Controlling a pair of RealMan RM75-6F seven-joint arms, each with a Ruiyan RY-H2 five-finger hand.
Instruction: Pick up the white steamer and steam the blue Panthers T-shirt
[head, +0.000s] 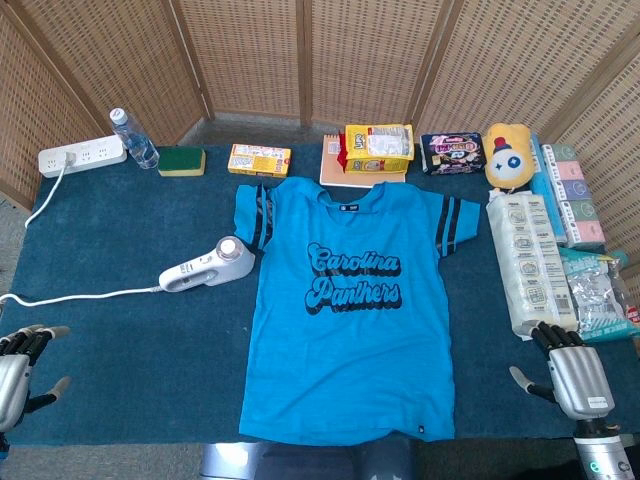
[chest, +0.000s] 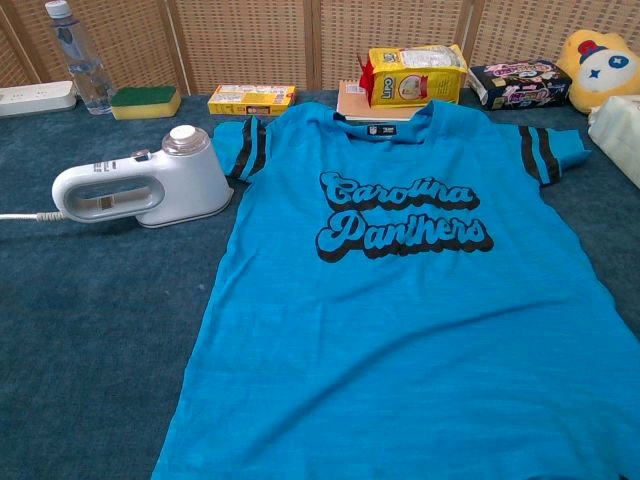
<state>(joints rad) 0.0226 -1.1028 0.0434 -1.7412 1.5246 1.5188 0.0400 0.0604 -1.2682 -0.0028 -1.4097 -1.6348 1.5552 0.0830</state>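
The blue Panthers T-shirt (head: 352, 300) (chest: 410, 300) lies flat, face up, in the middle of the dark blue table. The white steamer (head: 205, 265) (chest: 140, 185) stands upright just left of the shirt's left sleeve, its cord running off to the left. My left hand (head: 20, 365) rests at the near left corner, fingers apart and holding nothing, well away from the steamer. My right hand (head: 570, 375) sits at the near right corner, fingers spread and empty. Neither hand shows in the chest view.
Along the back edge stand a power strip (head: 82, 155), a water bottle (head: 133, 138), a sponge (head: 181, 160), a yellow box (head: 259, 159), a yellow bag (head: 378, 147), a dark snack pack (head: 455, 153) and a yellow plush toy (head: 512, 152). Wrapped packs (head: 530, 260) line the right side.
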